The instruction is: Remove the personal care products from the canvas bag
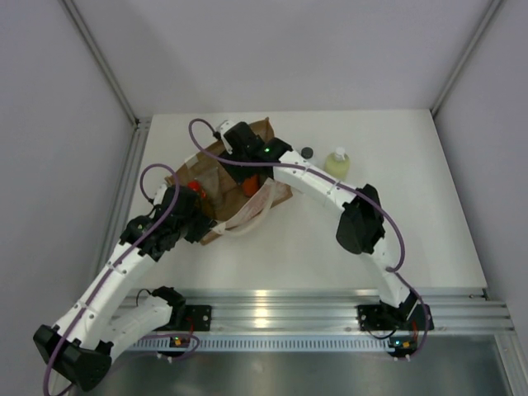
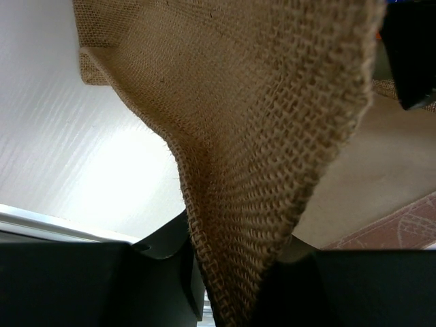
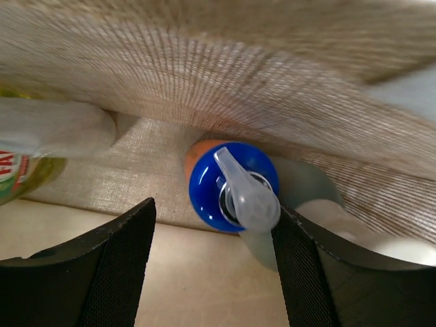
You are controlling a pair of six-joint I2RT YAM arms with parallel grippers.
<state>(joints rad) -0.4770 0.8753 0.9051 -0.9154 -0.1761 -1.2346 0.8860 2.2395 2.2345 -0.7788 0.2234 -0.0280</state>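
The canvas bag [image 1: 221,175] lies at the back left of the table, its brown jute wall [image 2: 272,136] filling the left wrist view. My left gripper [image 2: 231,276] is shut on the bag's edge at its near left corner. My right gripper [image 3: 211,262] is open inside the bag [image 3: 238,82]. A blue-orange pump bottle [image 3: 231,180] lies just ahead between its fingers, its clear pump head close to the right finger [image 3: 306,272]. A yellow bottle [image 3: 27,160] lies to the left and pale bottles [image 3: 340,218] to the right. A pale yellow-green bottle [image 1: 337,162] stands outside on the table.
A small bottle with a dark round cap [image 1: 307,152] stands on the table beside the pale bottle. A red cap [image 1: 194,186] and an orange patch [image 1: 250,186] show in the bag's mouth. The off-white handles [image 1: 247,221] trail toward the near side. Grey walls enclose the table.
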